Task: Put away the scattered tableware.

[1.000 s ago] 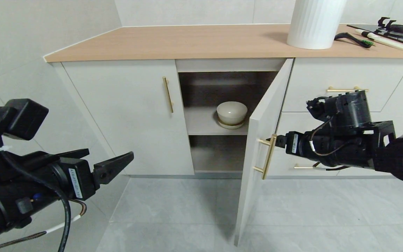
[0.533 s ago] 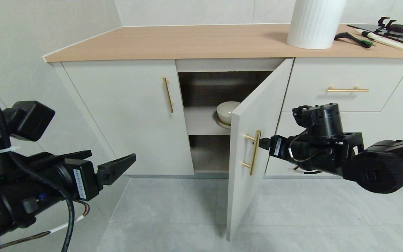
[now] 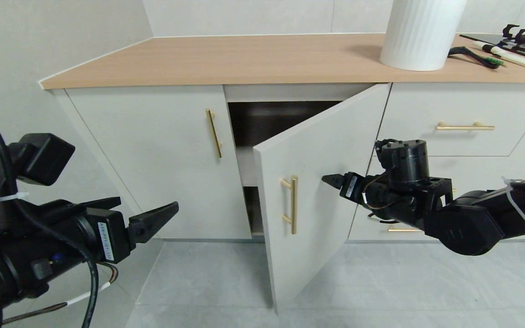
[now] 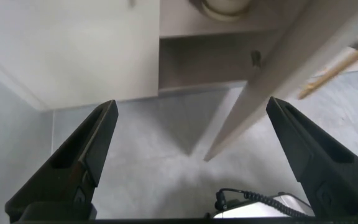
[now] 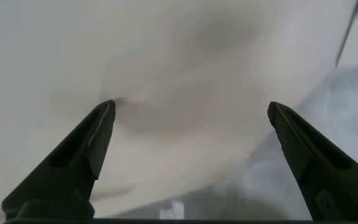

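The cabinet door [image 3: 317, 182] has swung much further toward shut than a second ago. Then it stood wide open with the right jaws at its brass handle [image 3: 291, 204]; now only a narrow dark gap is left at its left edge. The right jaws have come off the handle. Their tip is now to the right of it, close in front of the door's face, and I cannot tell if it touches. My head camera has also shifted a little, so the whole cabinet sits differently in that view. The left arm [image 3: 39, 246] has hardly changed.

The bowl [image 4: 225, 5] is on the upper shelf inside the cabinet. In the head view the door now hides it, where before it was plain to see. In the left wrist view I catch only its lower part, past the door's edge.

The right arm [image 3: 472, 218] comes in from the right, low and nearly level, pointing left at the door. Its jaws are spread wide and hold nothing. The left arm is on the near left, well apart from the cabinet, pointing to the right over the floor [image 3: 208, 282]. Its jaws are also wide and hold nothing.

On the tabletop [image 3: 244, 59], to the far right, stands a white ribbed container [image 3: 419, 34].
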